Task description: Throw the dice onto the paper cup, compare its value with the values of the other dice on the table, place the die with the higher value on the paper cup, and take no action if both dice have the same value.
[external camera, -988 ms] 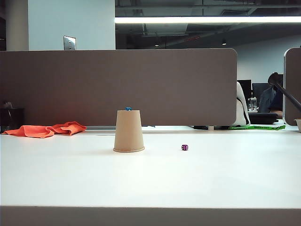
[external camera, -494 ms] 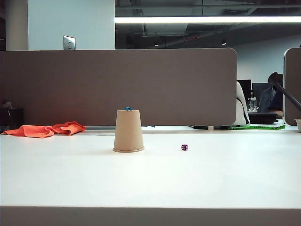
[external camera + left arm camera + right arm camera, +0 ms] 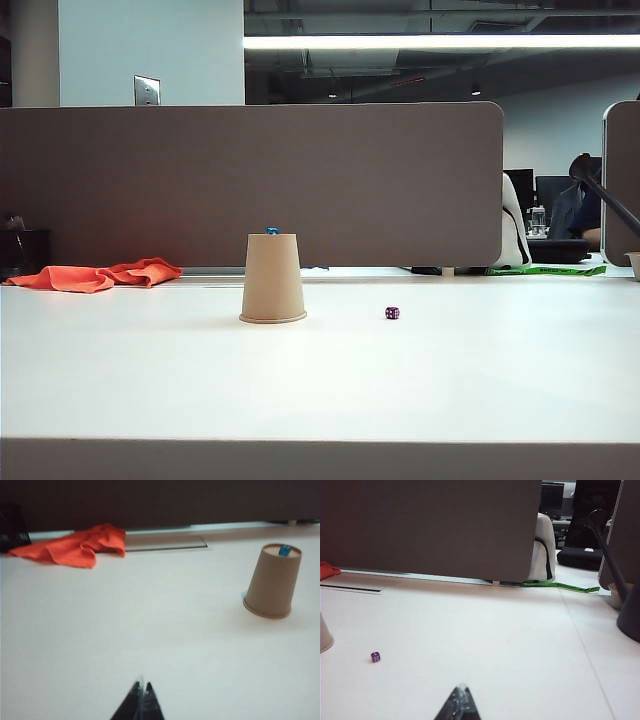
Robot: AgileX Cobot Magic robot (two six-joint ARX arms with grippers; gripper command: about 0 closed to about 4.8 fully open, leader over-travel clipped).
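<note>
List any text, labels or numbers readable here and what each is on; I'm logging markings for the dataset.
None can be read.
Green strip at the table's far edge: dark print, too blurred.
Purple die: pale pips, too small to count.
Light blue die on the paper cup: pips unreadable.

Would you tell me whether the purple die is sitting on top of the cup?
No, the purple die lies on the table right of the cup; the blue die tops it.

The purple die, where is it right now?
In the exterior view the purple die lies on the white table, right of the upturned paper cup and apart from it.
</note>
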